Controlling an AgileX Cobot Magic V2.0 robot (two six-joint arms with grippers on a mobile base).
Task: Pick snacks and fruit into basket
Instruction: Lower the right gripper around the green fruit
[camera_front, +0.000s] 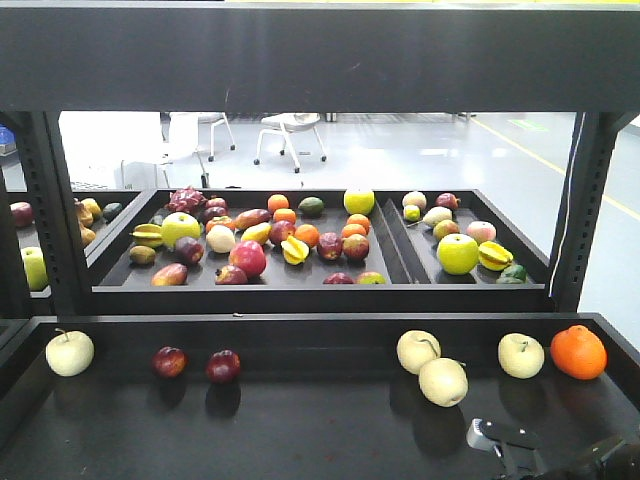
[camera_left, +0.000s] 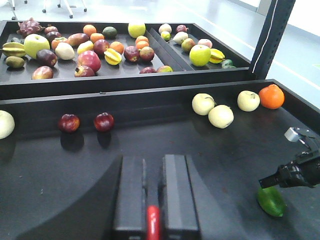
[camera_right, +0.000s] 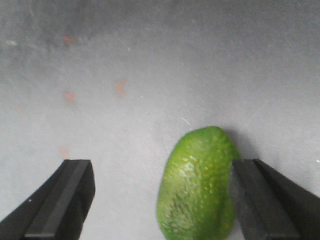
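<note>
Zero items basketed as far as visible; basket not in view. Right fingers (camera_right: 60, 200) spread astride green bumpy fruit (camera_right: 197, 185), counter (camera_left: 200, 150) front-right corner; grasp pending. Left fingers (camera_left: 130, 195): nearly shut, empty.

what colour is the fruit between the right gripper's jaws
The fruit is bright green with fine yellowish speckles on pebbly skin; the right wrist view shows it best.

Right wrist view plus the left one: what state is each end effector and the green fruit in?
right end effector: open, straddling the fruit.
green bumpy fruit: lying on the tray, not lifted.
left end effector: nearly shut, empty.
</note>
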